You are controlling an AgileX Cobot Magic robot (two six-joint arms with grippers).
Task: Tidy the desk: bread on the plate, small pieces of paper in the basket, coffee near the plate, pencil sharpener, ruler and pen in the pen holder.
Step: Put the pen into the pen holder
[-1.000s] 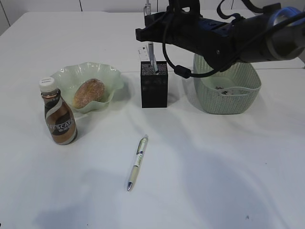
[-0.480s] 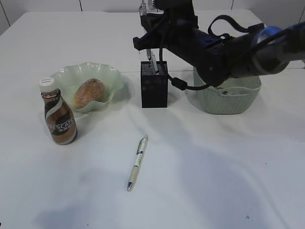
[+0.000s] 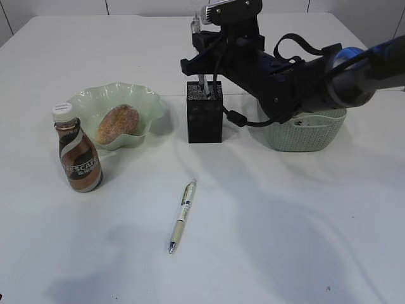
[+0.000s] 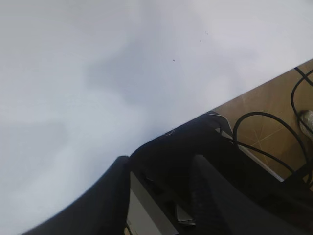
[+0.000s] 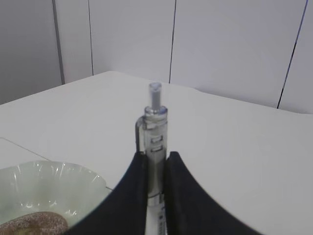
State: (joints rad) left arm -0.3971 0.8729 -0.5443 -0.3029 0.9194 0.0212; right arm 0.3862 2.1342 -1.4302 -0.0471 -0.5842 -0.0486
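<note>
**Pen held upright over holder; second pen still on desk**

Right gripper (image 5: 155,169), upper centre of the exterior view, is closed tight on a clear pen (image 5: 154,132), kept vertical so its tip drops into the holder (image 3: 204,119). Left gripper (image 4: 161,196) stands partly open and empty, parked off the desk (image 3: 304,228) edge. Bread (image 3: 118,123) sits in the plate (image 3: 136,95), left; coffee (image 3: 77,151) just beside it. Basket (image 3: 304,130), right. Another pen (image 3: 181,216) lies lower centre, judged next.

White desk (image 3: 285,240) carries plate (image 3: 88,101), coffee (image 3: 77,158), pen holder (image 3: 204,117), basket (image 3: 304,130), loose pen (image 3: 182,215).
</note>
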